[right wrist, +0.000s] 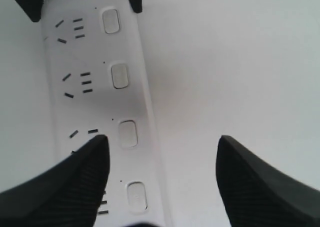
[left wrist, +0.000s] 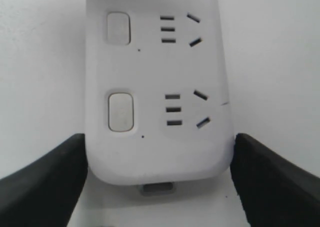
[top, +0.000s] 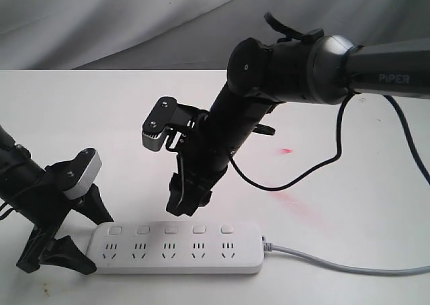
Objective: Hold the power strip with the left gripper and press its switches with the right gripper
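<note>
The white power strip [top: 178, 258] lies flat near the table's front edge, with its grey cord [top: 336, 263] running off to the right. My left gripper [top: 101, 244] straddles the strip's left end. In the left wrist view its black fingers [left wrist: 55, 177] press against both long sides of the strip [left wrist: 160, 77], so the left gripper [left wrist: 160, 139] is shut on it. Five square switches [top: 170, 230] line the far edge. My right gripper [top: 185, 204] hovers just above that row, around the second and third buttons. In the right wrist view it stands open [right wrist: 162, 137], one finger [right wrist: 75, 182] over the strip [right wrist: 100, 107], touching no switch [right wrist: 128, 133].
A loose black cable [top: 295, 177] hangs from the right arm and loops low over the table. Faint red stains [top: 295, 204] mark the white tabletop [top: 80, 110] right of the arm. A grey cloth backdrop [top: 134, 23] hangs behind the table's far edge.
</note>
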Tool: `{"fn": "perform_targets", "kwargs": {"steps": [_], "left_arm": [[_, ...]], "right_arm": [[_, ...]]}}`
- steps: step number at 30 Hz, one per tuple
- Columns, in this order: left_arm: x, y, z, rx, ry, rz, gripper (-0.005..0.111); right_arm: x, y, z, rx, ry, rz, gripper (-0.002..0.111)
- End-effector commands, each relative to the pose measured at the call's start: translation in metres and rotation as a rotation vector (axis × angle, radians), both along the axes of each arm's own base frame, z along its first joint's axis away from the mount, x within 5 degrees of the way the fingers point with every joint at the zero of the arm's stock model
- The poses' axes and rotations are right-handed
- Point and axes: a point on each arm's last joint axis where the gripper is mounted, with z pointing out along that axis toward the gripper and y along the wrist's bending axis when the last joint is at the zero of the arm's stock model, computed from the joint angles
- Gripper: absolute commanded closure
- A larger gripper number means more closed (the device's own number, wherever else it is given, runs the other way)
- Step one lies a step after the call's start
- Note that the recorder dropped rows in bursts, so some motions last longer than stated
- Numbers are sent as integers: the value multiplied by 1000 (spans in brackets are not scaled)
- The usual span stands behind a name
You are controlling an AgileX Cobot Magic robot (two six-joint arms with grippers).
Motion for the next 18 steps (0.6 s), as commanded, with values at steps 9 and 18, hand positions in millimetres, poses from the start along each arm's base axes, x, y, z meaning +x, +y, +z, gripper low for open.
{"fn": "perform_targets", "kwargs": {"steps": [9, 18], "left_arm": [[-1, -2, -1, 3, -1, -13, 45], [-1, -2, -1, 3, -1, -13, 45]], "right_arm": [[4, 3, -38, 23, 10, -31, 51], [4, 8, -37, 76, -11, -53, 51]]}}
